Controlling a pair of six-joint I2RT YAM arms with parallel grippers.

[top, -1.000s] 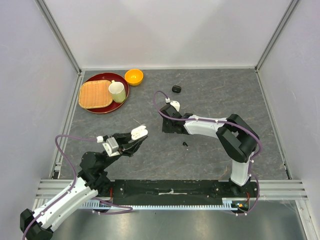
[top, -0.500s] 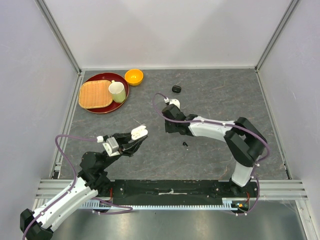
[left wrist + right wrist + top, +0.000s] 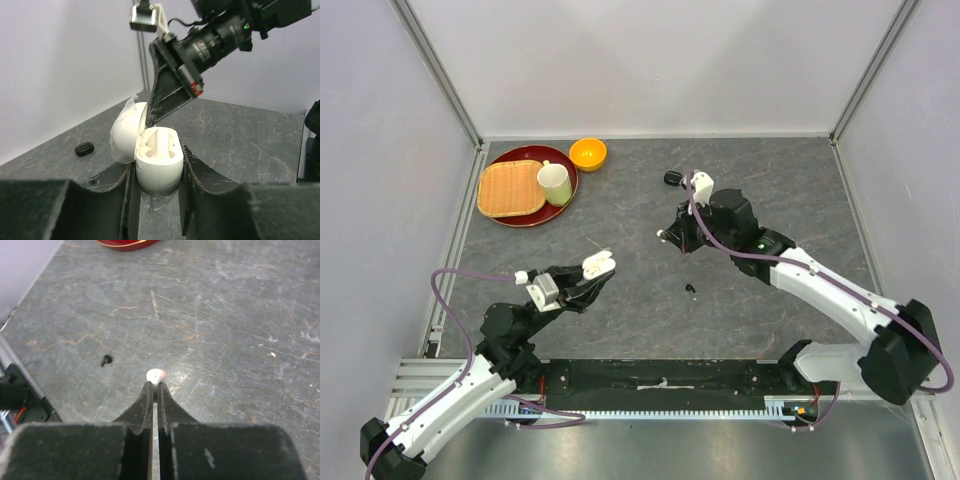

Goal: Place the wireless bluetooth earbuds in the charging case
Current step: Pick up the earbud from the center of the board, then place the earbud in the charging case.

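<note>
The left gripper [image 3: 590, 271] is closed on the white charging case [image 3: 159, 162] and holds it above the table [image 3: 770, 190], its fingers pressing the two sides of the lower half. The case is open, with the lid folded back to one side. Inside the lower half there is a white moulded shape. I cannot tell if this is an earbud already seated or only the inner lining.

The right gripper [image 3: 155, 386] has its jaws almost together, and they pinch one white earbud [image 3: 156, 375] at the very tips. In the top view this gripper is to the right of the white charging case and a little farther from the arm bases, clearly apart from it. In the left wrist view it appears just behind the open lid.

A black earbud [image 3: 691, 289] lies on the table to the right of the white charging case, slightly closer to the bases. A black case [image 3: 672, 178], closed, lies on the table well beyond the white charging case and to its right.

Far to the left beyond the white charging case there is a red tray [image 3: 525, 219]. It carries a woven basket [image 3: 510, 188] and an upright pale cup [image 3: 555, 184]. An orange bowl [image 3: 587, 153] stands just beside the tray on the far side.
</note>
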